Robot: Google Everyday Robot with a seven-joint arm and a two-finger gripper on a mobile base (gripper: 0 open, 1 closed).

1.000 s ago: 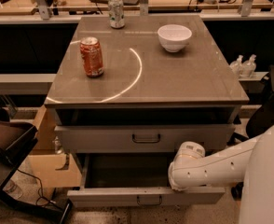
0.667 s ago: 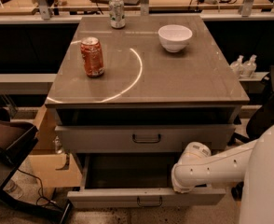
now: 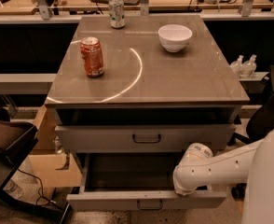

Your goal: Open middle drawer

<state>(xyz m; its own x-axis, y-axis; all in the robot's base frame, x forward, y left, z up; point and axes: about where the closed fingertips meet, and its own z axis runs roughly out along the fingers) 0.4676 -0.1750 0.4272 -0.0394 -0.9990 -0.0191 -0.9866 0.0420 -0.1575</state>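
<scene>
The middle drawer (image 3: 146, 200) is grey-beige with a small dark loop handle (image 3: 150, 204). It stands pulled far out below the upper drawer, and its dark inside shows. My white arm reaches in from the right, with the wrist (image 3: 191, 173) over the drawer's right end, just behind its front. My gripper lies below the wrist at that right end, hidden by the arm.
The upper drawer (image 3: 145, 137) is out a little under the table top (image 3: 174, 78). A red can (image 3: 92, 56), a green can (image 3: 116, 12) and a white bowl (image 3: 174, 37) stand on top. A cardboard box (image 3: 48, 162) and a dark chair (image 3: 6, 139) are at the left, with another chair (image 3: 267, 115) at the right.
The wrist has shifted slightly to the right and down over the open drawer's right end. The drawer itself looks slightly further out than before.
</scene>
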